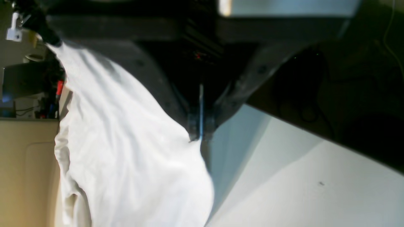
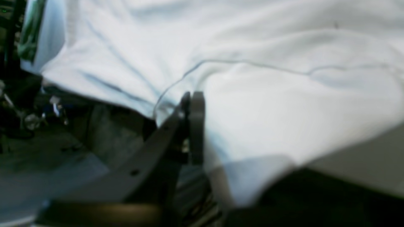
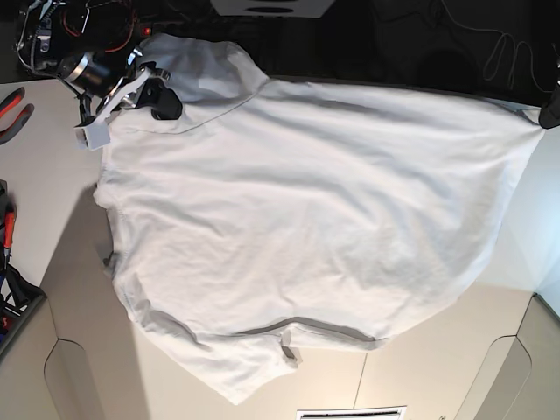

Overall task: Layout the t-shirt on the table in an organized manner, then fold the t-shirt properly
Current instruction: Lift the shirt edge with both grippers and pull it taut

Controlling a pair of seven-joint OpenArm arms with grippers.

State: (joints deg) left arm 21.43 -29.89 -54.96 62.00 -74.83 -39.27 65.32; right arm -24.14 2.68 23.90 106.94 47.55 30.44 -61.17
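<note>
both pincers, left gripper and right gripper, are pinching the soft, light t-shirt at its 10 and 2 o'clock corners.

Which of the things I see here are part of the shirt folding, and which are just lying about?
Part of the job:
- t-shirt
- table
- left gripper, shut on the t-shirt
- right gripper, shut on the t-shirt

Lying about:
- red-handled pliers at the table's edge
</note>
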